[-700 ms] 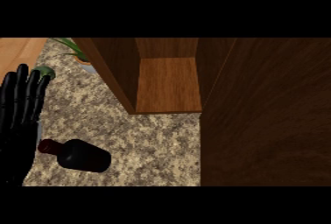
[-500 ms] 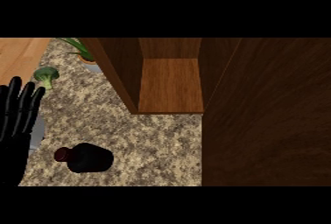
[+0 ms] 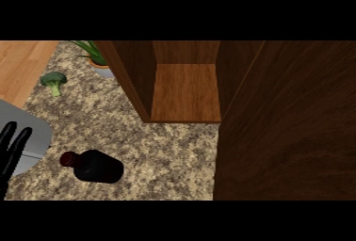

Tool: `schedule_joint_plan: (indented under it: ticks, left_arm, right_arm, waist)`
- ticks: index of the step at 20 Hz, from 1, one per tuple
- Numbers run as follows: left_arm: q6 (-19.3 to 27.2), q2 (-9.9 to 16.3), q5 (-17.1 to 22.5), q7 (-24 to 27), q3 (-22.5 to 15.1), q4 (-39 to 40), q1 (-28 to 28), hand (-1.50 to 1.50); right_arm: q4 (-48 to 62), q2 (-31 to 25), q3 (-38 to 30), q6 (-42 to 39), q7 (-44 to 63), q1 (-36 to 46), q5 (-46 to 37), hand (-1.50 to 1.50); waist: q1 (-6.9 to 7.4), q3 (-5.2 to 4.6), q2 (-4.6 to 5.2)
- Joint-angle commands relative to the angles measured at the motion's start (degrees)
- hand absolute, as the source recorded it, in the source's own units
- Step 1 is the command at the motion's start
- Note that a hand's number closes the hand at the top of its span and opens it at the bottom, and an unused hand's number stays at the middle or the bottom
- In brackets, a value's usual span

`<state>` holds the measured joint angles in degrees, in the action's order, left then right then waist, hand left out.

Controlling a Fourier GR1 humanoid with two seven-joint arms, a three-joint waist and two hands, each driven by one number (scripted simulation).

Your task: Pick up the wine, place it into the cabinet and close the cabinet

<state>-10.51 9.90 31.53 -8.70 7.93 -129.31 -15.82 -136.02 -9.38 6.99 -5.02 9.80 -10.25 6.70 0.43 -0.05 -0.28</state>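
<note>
Your left hand [image 3: 12, 151] shows only as straight black fingers at the view's 8 o'clock edge, released and holding nothing; your right hand is out of view. Just to the hand's 3 o'clock, apart from the fingers, the wine bottle [image 3: 96, 165] sits on the speckled granite counter [image 3: 167, 150], seen from steeply above: dark red cap toward 10 o'clock, broad black body toward 4 o'clock. Whether it stands upright or leans, you cannot tell from this angle. Judgement on handling: glass, so rigid, fragile and probably smooth and slippery; likely heavy for its size with the weight low in the body. Take hold round the wide body, fingers and thumb on opposite sides, rather than at the narrow capped neck, where it could swing or slip. Behind the hand a grey, rounded appliance like a toaster stands on the counter. Farther out, at 1 o'clock from the bottle, the open cabinet [image 3: 186, 94] shows a bare wooden shelf; its door [image 3: 285, 122] fills the view's 3 o'clock side, swung wide. A broccoli floret [image 3: 52, 81] lies at 11 o'clock, a potted plant [image 3: 96, 59] beyond it beside the cabinet wall. The bottle is not yet picked up, and the door is not yet closed.
</note>
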Motion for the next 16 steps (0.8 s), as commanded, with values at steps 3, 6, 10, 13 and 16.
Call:
schedule_joint_plan:
  ticks: [3,6,10,13,16]
  left_arm:
    - [0.33,1.29,10.4,-7.24,5.76,-7.39,-4.29,-1.5]
    - [7.09,1.13,7.47,-12.97,2.97,-14.35,-1.86,-1.5]
    - [9.14,1.07,7.26,-15.49,2.43,-15.93,-1.05,-1.5]
    - [12.45,5.54,12.4,-21.2,7.71,-14.45,3.74,-1.5]
    - [12.51,1.9,7.11,-19.26,3.32,-13.86,2.69,-1.5]
  right_arm:
    - [-7.04,-0.93,-0.18,1.84,12.44,5.03,1.98,-1.5]
    - [-7.06,-2.46,-3.96,4.23,20.19,13.26,5.64,-1.5]
    - [-11.47,-1.75,-0.8,6.11,25.03,14.71,3.0,-1.5]
    - [-13.59,-1.39,0.45,7.71,28.3,15.66,2.31,-1.5]
    - [-13.54,-2.69,-1.46,10.07,35.45,22.99,2.63,-1.5]
  waist:
    - [0.06,0.01,0.15]
    - [0.38,0.03,0.16]
    - [0.06,0.04,-0.02]
    - [-0.35,0.06,-0.06]
    - [-0.19,0.01,-0.05]
